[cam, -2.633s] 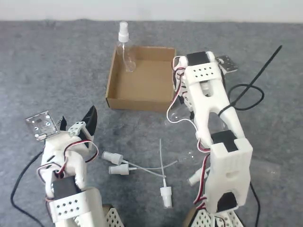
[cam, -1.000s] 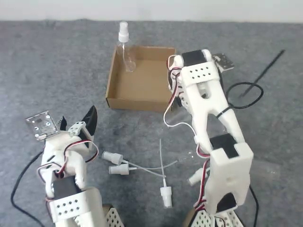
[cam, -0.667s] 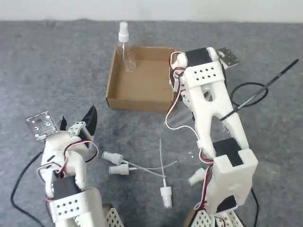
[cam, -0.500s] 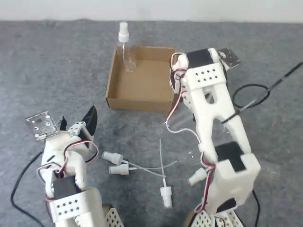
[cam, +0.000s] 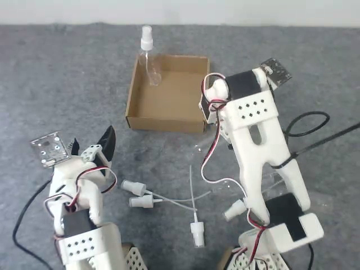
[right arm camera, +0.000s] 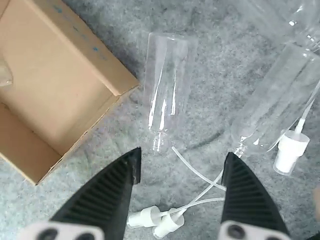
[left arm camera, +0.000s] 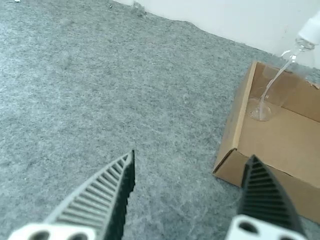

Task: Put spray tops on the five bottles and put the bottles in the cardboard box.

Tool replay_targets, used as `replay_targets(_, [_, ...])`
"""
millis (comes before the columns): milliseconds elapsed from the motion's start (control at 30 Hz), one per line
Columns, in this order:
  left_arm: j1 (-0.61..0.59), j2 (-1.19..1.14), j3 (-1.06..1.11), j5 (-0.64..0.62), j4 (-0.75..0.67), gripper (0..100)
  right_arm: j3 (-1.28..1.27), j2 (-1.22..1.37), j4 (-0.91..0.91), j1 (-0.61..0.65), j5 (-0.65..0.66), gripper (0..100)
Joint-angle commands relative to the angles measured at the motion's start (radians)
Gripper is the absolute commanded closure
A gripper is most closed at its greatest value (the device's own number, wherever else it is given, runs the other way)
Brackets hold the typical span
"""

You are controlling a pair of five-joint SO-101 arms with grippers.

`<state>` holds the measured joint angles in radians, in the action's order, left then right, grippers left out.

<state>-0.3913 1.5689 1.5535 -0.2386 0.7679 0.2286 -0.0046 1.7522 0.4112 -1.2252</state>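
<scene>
Swung round and drawn back from the cardboard box (cam: 169,95), the right arm now holds its right pincer (right arm camera: 182,157), fingers spread, above the bench (cam: 67,73) just off the box's near corner. One uncapped bottle (right arm camera: 165,85) lies just beside that corner, in line with the pincer's gap and not gripped. A second bottle (right arm camera: 280,105) lies farther from the box. Loose spray tops (cam: 134,187) lie out in front of the box. Also spread, the left pincer (left arm camera: 191,157) faces the box's side wall across open bench. A capped bottle (cam: 149,56) stands in the box's far corner.
</scene>
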Motion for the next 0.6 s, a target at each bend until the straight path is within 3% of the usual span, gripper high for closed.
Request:
replay_targets(0, [-0.003, 0.011, -0.005, -0.005, -0.031, 68, 0.006, -0.068, 0.041, -0.002, 0.132, 77.5])
replay_targets(567, [-0.003, 0.011, -0.005, -0.005, -0.031, 68, 0.003, -0.068, 0.015, -0.001, 0.919, 77.5])
